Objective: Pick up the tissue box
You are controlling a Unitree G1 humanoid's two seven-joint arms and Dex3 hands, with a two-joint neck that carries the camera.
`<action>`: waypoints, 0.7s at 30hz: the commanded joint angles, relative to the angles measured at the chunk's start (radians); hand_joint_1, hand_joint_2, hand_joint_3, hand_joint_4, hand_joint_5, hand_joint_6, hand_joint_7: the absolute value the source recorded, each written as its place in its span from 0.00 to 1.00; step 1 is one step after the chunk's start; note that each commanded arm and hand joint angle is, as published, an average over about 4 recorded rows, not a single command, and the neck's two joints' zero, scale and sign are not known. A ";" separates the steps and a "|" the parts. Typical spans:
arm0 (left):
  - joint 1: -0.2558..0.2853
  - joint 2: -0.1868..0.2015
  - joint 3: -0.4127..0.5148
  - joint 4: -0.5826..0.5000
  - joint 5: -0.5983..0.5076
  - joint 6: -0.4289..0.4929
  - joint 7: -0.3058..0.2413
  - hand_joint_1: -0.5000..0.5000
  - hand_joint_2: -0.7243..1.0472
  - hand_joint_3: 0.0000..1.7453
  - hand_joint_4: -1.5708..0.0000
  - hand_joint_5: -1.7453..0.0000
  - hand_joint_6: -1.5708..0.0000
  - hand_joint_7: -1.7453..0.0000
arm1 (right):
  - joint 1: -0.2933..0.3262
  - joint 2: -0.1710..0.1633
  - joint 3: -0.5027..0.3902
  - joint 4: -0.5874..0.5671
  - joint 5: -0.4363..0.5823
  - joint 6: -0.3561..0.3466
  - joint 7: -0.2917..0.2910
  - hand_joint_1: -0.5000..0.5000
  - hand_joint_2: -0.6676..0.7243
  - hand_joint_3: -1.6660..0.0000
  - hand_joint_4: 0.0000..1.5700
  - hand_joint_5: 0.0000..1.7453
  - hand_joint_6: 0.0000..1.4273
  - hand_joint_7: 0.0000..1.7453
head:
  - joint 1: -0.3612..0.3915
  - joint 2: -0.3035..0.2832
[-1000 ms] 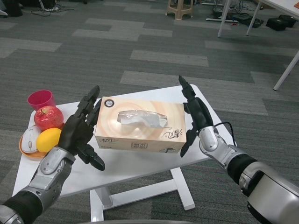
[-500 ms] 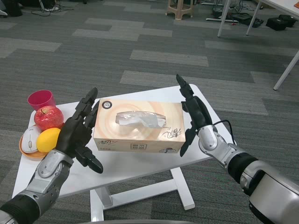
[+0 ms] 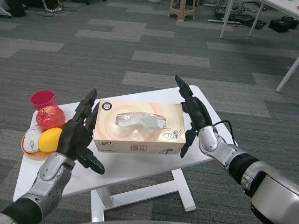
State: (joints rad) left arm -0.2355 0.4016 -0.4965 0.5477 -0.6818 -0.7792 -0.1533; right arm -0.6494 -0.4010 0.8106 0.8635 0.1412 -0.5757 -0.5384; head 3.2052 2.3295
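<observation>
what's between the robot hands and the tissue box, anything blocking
Nothing visible. The left robot hand lies flat against the left end of the tissue box, the right robot hand against its right end. The fruit sits off to the left.

Box mid-table between my two hands, fruit cluster off to the left.

From my head view the box (image 3: 138,126) sits at the table's (image 3: 140,168) centre; my left hand (image 3: 80,133) is against its 9 o'clock end, my right hand (image 3: 192,113) against its 3 o'clock end. Further toward 9 o'clock a plate (image 3: 27,151) holds a mouse (image 3: 32,138) and lemon (image 3: 49,139), with the apple (image 3: 50,117) behind them and the cup (image 3: 43,99) behind that, near 10 o'clock.
</observation>
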 commanded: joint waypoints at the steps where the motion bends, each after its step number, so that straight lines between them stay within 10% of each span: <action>1: 0.015 -0.058 -0.042 -0.037 0.072 0.003 -0.049 1.00 0.20 0.00 1.00 0.82 1.00 1.00 | -0.084 0.047 0.002 -0.052 0.015 -0.024 -0.013 0.08 1.00 1.00 0.58 0.00 0.00 0.00 | 0.004 0.000; 21: 0.064 -0.124 0.031 -0.046 0.170 -0.002 0.036 1.00 0.20 0.00 1.00 0.82 1.00 1.00 | -0.085 0.053 0.026 -0.062 0.018 -0.024 -0.017 0.08 1.00 1.00 0.58 0.00 0.00 0.00 | 0.027 0.009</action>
State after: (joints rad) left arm -0.1850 0.3241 -0.4226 0.5398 -0.5808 -0.7844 -0.0729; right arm -0.6570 -0.3994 0.8372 0.8508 0.1413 -0.5757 -0.5385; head 3.2311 2.3380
